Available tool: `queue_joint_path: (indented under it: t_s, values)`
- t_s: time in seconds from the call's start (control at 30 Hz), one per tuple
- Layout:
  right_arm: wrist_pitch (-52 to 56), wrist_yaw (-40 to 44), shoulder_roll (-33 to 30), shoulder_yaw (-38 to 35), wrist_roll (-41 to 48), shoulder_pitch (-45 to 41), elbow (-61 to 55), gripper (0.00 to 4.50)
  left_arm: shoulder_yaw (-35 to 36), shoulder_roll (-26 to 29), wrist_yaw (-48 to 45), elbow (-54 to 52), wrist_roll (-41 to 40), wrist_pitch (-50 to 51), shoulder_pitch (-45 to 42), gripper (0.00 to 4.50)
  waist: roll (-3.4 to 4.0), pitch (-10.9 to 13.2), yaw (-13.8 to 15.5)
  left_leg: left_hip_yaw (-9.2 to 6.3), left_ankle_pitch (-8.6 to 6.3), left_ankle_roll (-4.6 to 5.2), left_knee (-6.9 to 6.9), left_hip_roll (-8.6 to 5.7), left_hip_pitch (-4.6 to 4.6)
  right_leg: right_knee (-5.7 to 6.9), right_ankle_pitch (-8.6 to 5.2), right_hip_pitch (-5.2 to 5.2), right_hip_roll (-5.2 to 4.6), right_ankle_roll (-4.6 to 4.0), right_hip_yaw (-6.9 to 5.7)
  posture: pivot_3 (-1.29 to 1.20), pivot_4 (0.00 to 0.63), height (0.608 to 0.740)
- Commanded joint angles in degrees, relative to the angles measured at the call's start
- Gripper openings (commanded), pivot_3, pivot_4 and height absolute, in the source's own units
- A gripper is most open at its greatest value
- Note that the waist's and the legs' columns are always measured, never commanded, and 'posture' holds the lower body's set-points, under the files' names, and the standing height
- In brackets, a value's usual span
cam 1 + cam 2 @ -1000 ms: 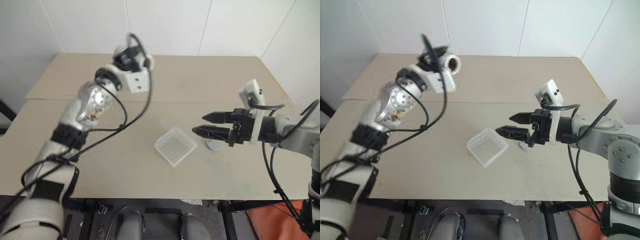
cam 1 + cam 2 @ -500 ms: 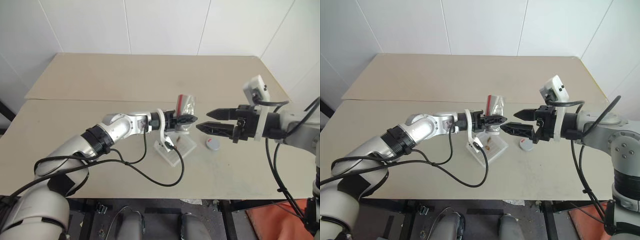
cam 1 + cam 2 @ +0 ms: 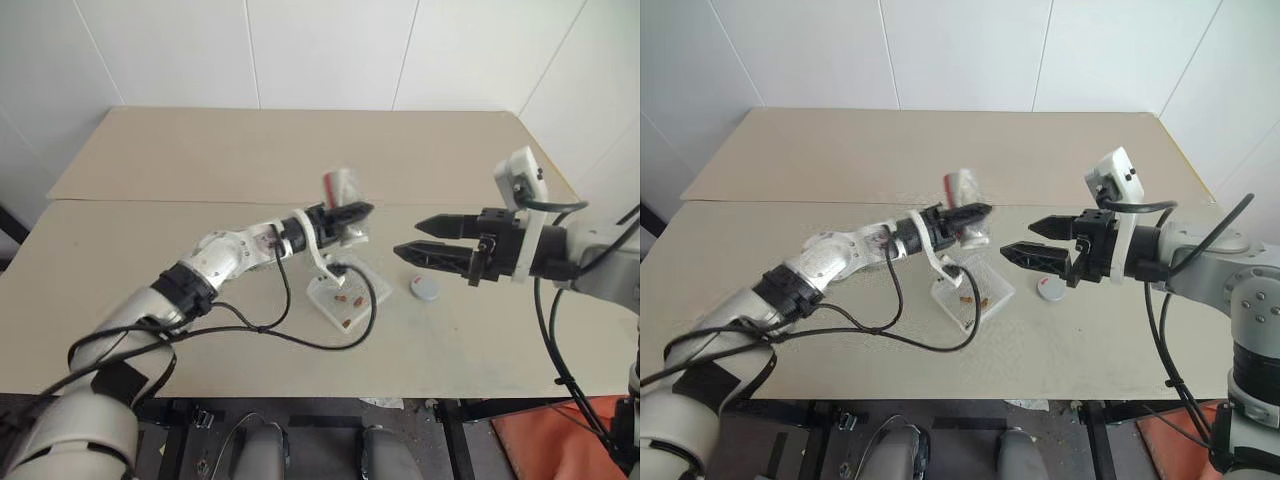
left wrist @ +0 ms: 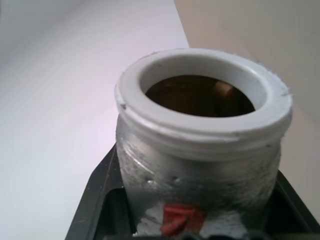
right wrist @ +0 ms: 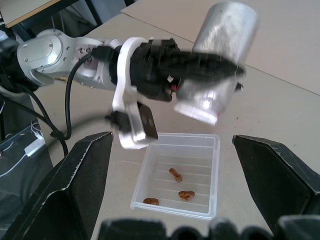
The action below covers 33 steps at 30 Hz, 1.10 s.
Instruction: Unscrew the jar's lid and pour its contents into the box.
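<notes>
The jar (image 5: 218, 60) is tipped over the box (image 5: 207, 150), gripped tight in the left jaws (image 3: 345, 222). Three brown bits (image 5: 175, 174) lie in the box. The lid (image 3: 425, 288) sits beside it, under the wide-apart right jaws (image 3: 412, 238)

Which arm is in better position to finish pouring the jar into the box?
The left. Its left gripper is shut on the jar, tilted mouth-down above the box, where some brown pieces already lie. The right gripper hangs open and empty beside it, above the lid on the table.
</notes>
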Motion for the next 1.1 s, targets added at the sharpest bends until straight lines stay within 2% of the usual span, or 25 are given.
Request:
queue_joint_path:
  t_s: [0.03,0.13,0.2,0.27,0.37,0.5,0.67,0.9,0.93,1.03,1.1]
  values:
    - [-1.09,0.13,-0.33,-1.64,0.91,-0.24,-1.23,4.44,13.00,-5.40,-15.28,-4.99,-22.11,12.73,2.41,1.95,0.00,0.00,0.11,0.01,0.00,0.00,0.01,-0.01,0.01,0.00,0.00,0.02,0.00,0.00,0.00,0.00,0.150,0.740]
    - [-1.70,0.45,-0.02,-0.75,0.16,-0.57,-1.02,4.44,24.45,-12.13,-25.39,-7.41,-40.22,30.08,4.56,1.95,0.00,0.00,0.11,-0.04,0.00,0.00,0.06,-0.01,-0.02,-0.01,0.00,0.06,0.00,0.00,-0.06,0.00,0.150,0.740]
    - [-1.93,0.73,-0.07,-0.41,-0.21,-0.74,-0.92,4.44,29.88,-14.47,-28.54,-8.34,-47.64,40.07,4.58,1.95,0.00,0.00,-0.04,-0.05,0.00,0.00,0.07,-0.01,0.00,-0.01,0.00,0.08,0.02,0.01,-0.05,0.00,0.150,0.740]
    - [-2.00,1.00,-0.24,-0.32,-0.40,-0.82,-0.85,4.44,33.57,-15.18,-30.52,-8.91,-52.93,44.95,5.19,1.95,0.00,0.00,-0.34,-0.08,0.00,0.00,0.07,-0.01,0.03,-0.01,0.00,0.09,0.05,0.01,-0.05,0.00,0.150,0.740]
    - [-1.97,1.35,-0.46,-0.43,-0.60,-0.86,-0.80,4.44,37.14,-15.58,-30.59,-8.38,-57.61,47.82,6.68,1.95,0.00,0.00,-0.96,-0.08,0.00,0.00,0.06,-0.01,0.06,0.00,0.00,0.10,0.06,0.01,-0.03,0.00,0.150,0.740]
    - [-1.85,1.50,-0.55,-0.95,-0.50,-0.76,-0.94,4.44,38.85,-16.11,-29.57,-7.23,-60.32,46.74,10.03,1.95,0.00,0.00,-1.08,-0.10,0.00,0.00,0.06,-0.01,0.07,-0.01,0.00,0.13,0.05,0.00,-0.03,0.00,0.150,0.740]
    - [-1.79,1.06,-0.42,-1.51,-0.04,-0.38,-1.46,4.44,37.28,-16.51,-29.87,-8.33,-60.84,43.41,15.39,1.95,0.00,0.00,-1.04,-0.09,0.00,0.00,0.06,-0.01,0.08,-0.01,0.00,0.14,0.04,0.00,-0.03,0.00,0.150,0.740]
    - [-1.89,0.87,-0.39,-2.15,0.84,0.39,-2.70,4.50,35.22,-15.04,-30.18,-10.43,-60.80,42.02,19.54,4.30,0.00,0.00,-0.94,-0.09,0.00,0.00,0.05,-0.01,0.11,-0.03,0.00,0.16,0.05,0.00,-0.03,0.00,0.150,0.740]
    - [-1.93,0.85,-0.45,-2.10,0.80,0.60,-3.00,4.50,35.30,-14.55,-30.49,-12.28,-61.30,42.73,20.44,4.48,0.00,0.00,-0.94,-0.10,0.00,0.00,0.05,-0.01,0.11,-0.03,0.00,0.16,0.05,0.00,-0.03,0.00,0.150,0.740]
    - [-2.11,0.80,-0.45,-1.92,0.68,1.11,-3.54,4.50,35.91,-11.93,-31.71,-19.15,-62.83,46.61,23.68,4.48,0.00,0.00,-1.23,-0.09,0.00,0.00,0.04,0.00,0.11,-0.02,0.00,0.15,0.05,0.00,0.00,0.00,0.150,0.740]
    - [-2.33,0.93,-0.45,-1.82,0.38,1.45,-3.67,4.50,36.52,-8.11,-34.21,-26.67,-64.85,51.48,27.46,4.48,0.00,-0.01,-1.43,-0.07,0.00,0.00,0.01,0.02,0.14,-0.03,0.00,0.12,0.07,0.00,0.03,0.00,0.150,0.740]
